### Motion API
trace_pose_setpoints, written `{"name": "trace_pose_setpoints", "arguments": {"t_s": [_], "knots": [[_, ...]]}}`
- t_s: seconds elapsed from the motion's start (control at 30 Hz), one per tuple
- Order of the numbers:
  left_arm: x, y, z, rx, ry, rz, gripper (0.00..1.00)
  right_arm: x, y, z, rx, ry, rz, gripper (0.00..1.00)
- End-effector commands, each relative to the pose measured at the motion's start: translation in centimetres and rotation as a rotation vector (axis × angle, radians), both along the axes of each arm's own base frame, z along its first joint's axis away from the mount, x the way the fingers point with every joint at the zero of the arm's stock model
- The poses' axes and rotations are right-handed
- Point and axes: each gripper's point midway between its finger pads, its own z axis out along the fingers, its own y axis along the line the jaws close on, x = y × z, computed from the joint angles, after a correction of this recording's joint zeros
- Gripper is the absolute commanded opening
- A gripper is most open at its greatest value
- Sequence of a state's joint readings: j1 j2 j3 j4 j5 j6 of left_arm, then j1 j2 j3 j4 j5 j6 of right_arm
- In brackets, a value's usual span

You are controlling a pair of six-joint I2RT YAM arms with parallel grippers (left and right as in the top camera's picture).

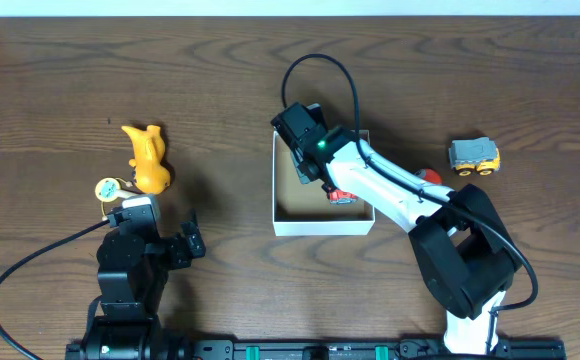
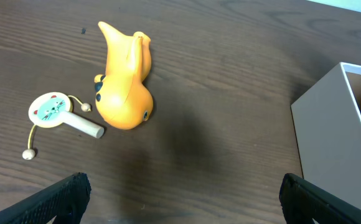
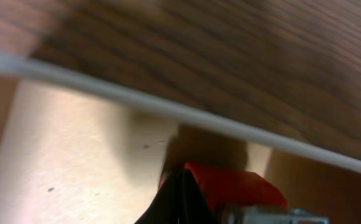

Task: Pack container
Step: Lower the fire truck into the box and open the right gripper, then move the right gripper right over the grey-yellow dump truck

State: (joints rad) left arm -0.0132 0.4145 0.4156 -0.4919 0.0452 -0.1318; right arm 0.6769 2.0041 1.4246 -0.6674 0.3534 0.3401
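Note:
The container point(image 1: 320, 228), a small white box with a brown inside, stands mid-table; it also shows in the left wrist view point(image 2: 330, 124), and its rim shows in the right wrist view point(image 3: 106, 93). My right gripper point(image 1: 320, 178) reaches down inside it. Its fingers point(image 3: 183, 186) are pressed together at a red toy vehicle point(image 3: 236, 186), which sits low in the box point(image 1: 342, 196). My left gripper point(image 2: 180, 199) point(image 1: 155, 228) is open and empty over bare table, left of the box.
A yellow duck toy point(image 1: 150, 160) point(image 2: 124, 81) and a small round rattle point(image 1: 108, 189) point(image 2: 53, 111) lie at the left. A grey and yellow toy truck point(image 1: 473, 156) stands at the right. A red object point(image 1: 430, 175) is partly hidden behind the right arm.

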Motion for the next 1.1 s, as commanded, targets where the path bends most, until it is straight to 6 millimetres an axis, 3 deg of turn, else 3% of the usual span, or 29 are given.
{"name": "trace_pose_setpoints", "arguments": {"t_s": [0.0, 0.27, 0.43, 0.67, 0.83, 1.0, 1.07], "knots": [[0.2, 0.1, 1.1, -0.007, -0.022, 0.011, 0.98, 0.9, -1.3, 0.3, -0.010, -0.034, -0.104, 0.01], [0.2, 0.1, 1.1, -0.007, -0.023, 0.010, 0.98, 0.4, -1.8, 0.1, -0.030, -0.015, -0.109, 0.01], [0.2, 0.1, 1.1, -0.007, -0.023, 0.011, 0.98, -0.2, -0.6, -0.2, -0.016, 0.017, -0.035, 0.01], [0.2, 0.1, 1.1, -0.007, -0.023, 0.011, 0.98, -1.5, 1.7, 1.0, 0.042, 0.031, 0.040, 0.24], [0.2, 0.1, 1.0, -0.007, -0.022, 0.011, 0.98, -1.6, 2.7, 5.4, 0.101, -0.033, 0.100, 0.38], [0.2, 0.1, 1.0, -0.007, -0.022, 0.011, 0.98, -0.9, 1.8, 13.8, 0.213, -0.179, 0.080, 0.48], [0.2, 0.1, 1.1, -0.007, -0.022, 0.010, 0.98, -0.6, 0.0, 17.3, 0.269, -0.244, 0.010, 0.65]]}}
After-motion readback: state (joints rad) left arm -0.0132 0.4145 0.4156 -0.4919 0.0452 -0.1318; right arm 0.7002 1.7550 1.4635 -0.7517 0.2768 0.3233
